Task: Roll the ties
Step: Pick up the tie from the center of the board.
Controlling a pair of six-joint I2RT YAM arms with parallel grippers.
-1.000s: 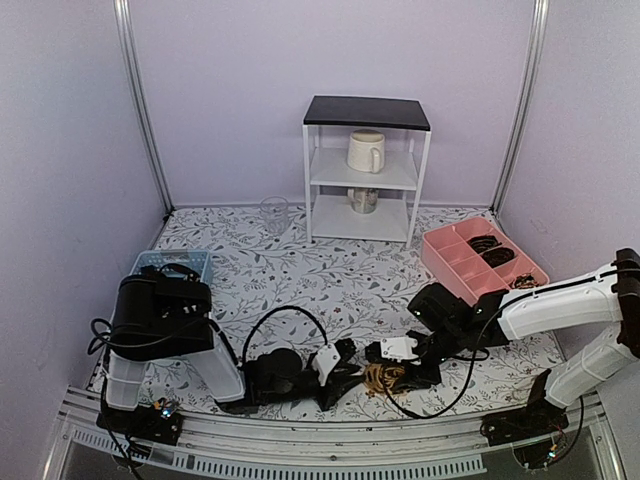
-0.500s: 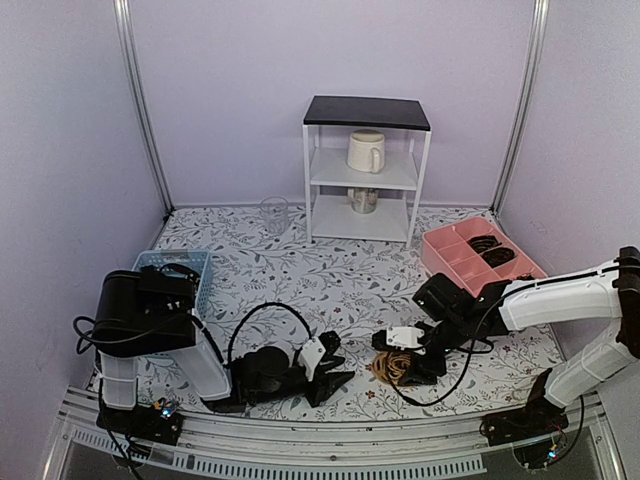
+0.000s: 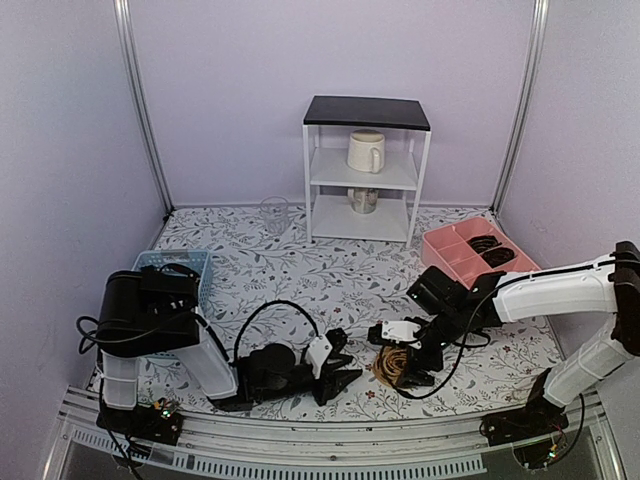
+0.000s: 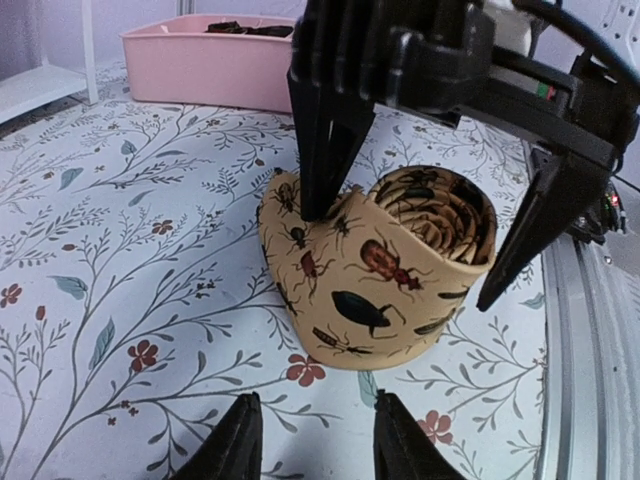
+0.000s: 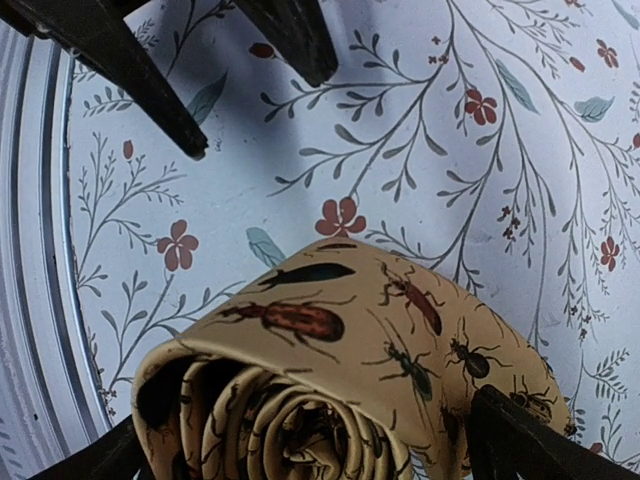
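A tan tie (image 3: 393, 366) printed with insects stands on the table as a tight roll (image 4: 385, 270), its coils facing up (image 5: 300, 420). My right gripper (image 3: 405, 358) reaches down over it and is open wide. One finger (image 4: 325, 150) stands at the roll's outer flap and the other (image 4: 525, 240) is clear of its far side. My left gripper (image 4: 315, 425) lies low on the table just left of the roll, open and empty, a small gap short of it. Dark rolled ties (image 3: 487, 244) sit in the pink tray.
The pink divided tray (image 3: 445, 268) stands at the right, behind the right arm. A blue mesh basket (image 3: 178, 264) is at the left beside the left arm's base. A white shelf unit (image 3: 365, 185) holding a mug, and a clear glass (image 3: 274, 213), stand at the back.
My right jaws have spread wide and let go of the rolled tie. The left gripper stayed beside the roll and opened a little.
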